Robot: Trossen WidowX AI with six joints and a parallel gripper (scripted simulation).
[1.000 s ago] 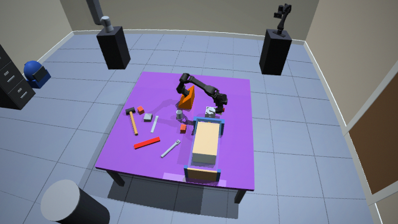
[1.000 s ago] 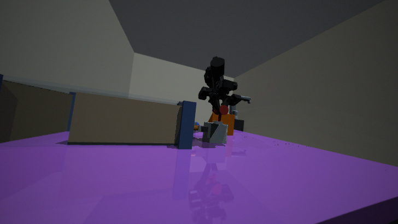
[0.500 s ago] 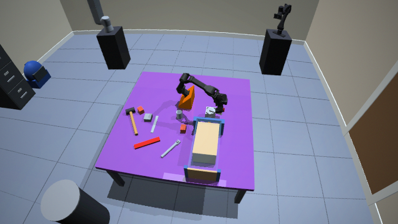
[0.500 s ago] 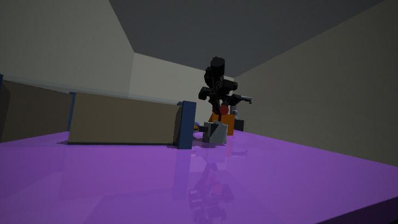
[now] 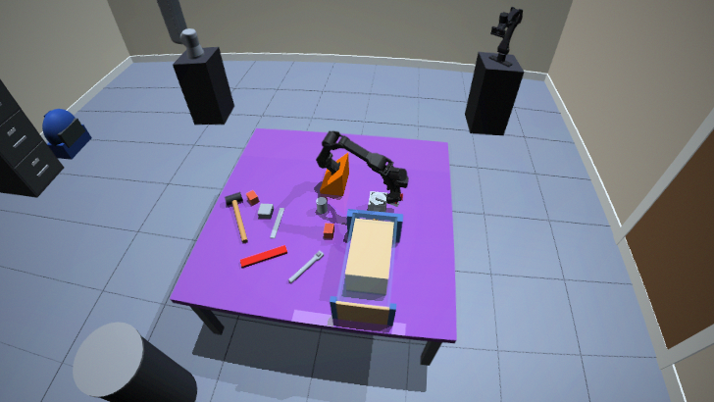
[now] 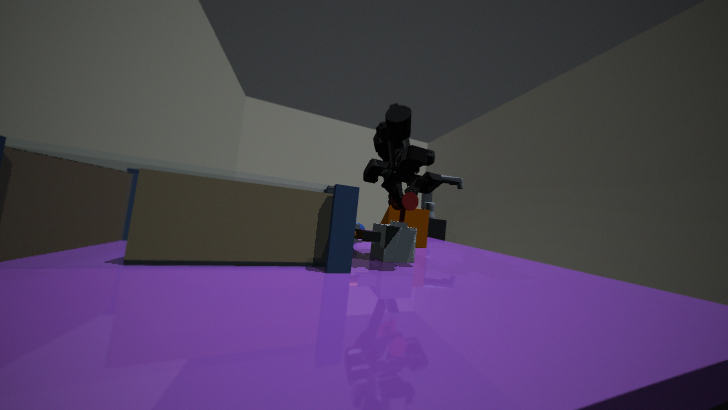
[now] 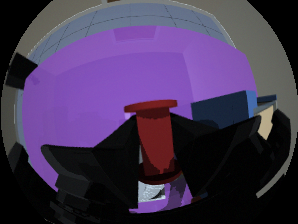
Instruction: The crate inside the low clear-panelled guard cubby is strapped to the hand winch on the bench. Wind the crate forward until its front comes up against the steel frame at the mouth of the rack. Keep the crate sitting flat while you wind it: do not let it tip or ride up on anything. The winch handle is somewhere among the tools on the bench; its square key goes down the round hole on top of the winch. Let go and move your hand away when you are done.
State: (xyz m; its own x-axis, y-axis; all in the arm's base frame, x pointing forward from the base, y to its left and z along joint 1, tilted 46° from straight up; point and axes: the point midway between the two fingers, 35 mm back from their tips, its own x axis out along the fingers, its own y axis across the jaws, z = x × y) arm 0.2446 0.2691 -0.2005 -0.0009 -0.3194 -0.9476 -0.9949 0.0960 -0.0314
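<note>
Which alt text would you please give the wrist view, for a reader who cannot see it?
The black gripper's fingers are shut on an upright red grip above a purple bench, with a blue frame at right.
</note>
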